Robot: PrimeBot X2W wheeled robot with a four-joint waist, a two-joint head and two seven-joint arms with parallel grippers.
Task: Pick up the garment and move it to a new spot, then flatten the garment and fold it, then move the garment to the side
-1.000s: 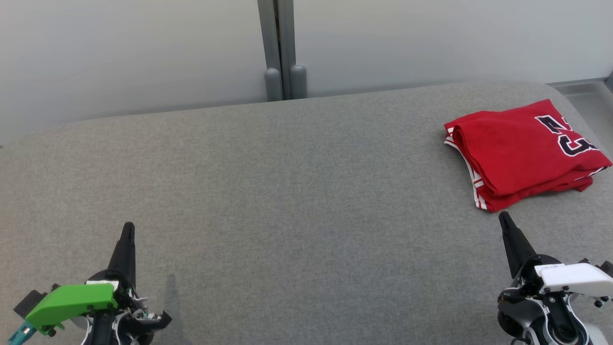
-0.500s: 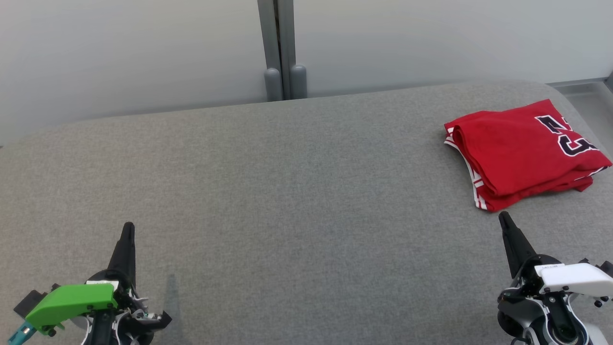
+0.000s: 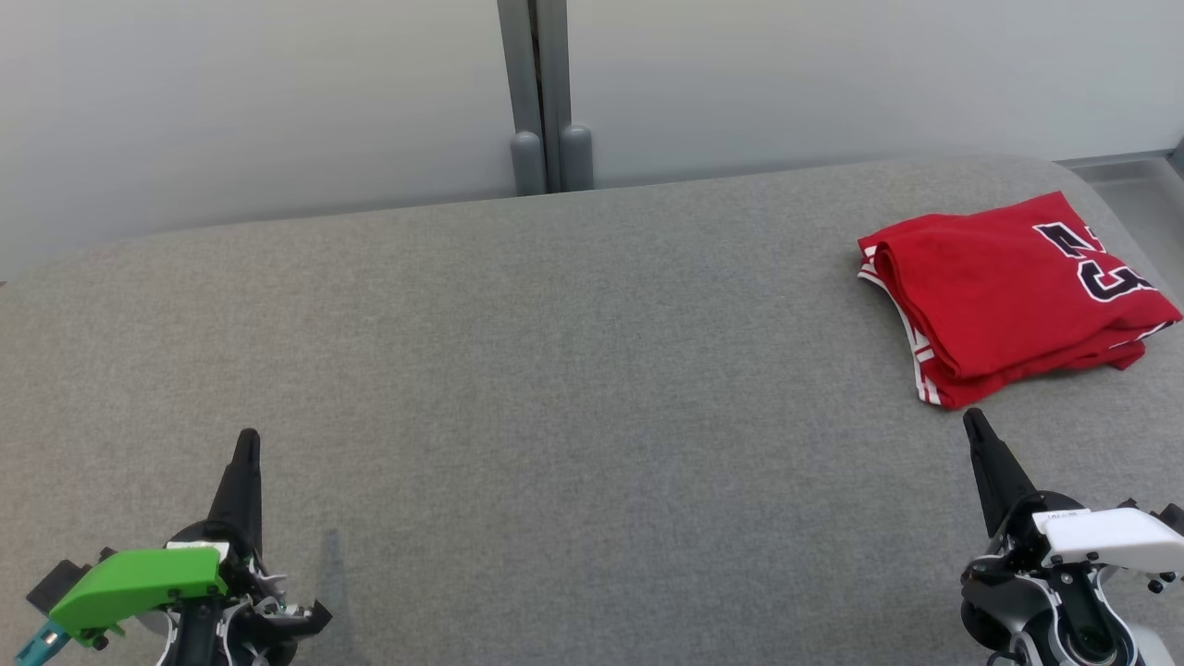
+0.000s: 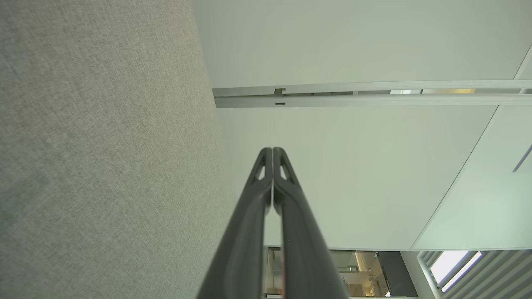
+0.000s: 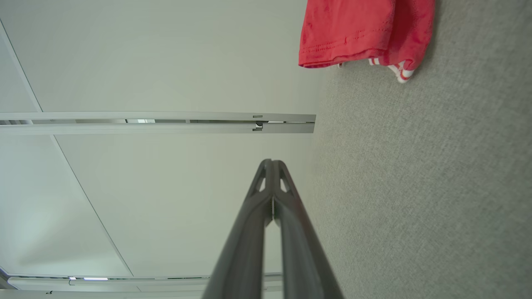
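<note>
Grey bench (image 3: 555, 388) holds the folded garment (image 3: 999, 287) near right gripper (image 3: 971, 418); left gripper (image 3: 247, 437) well apart; both jaws closed, empty.

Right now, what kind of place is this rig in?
Probably an office-type room set up for folding trials: a grey fabric-covered surface, pale wall panels with a metal post, one folded red jersey.

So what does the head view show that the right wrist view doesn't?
Head view adds the left tool, shut, and the dark number on the folded red shirt. Right wrist view adds small bright lights far off. Both share the shirt, the grey fabric surface, the wall post and the shut right tool.
</note>
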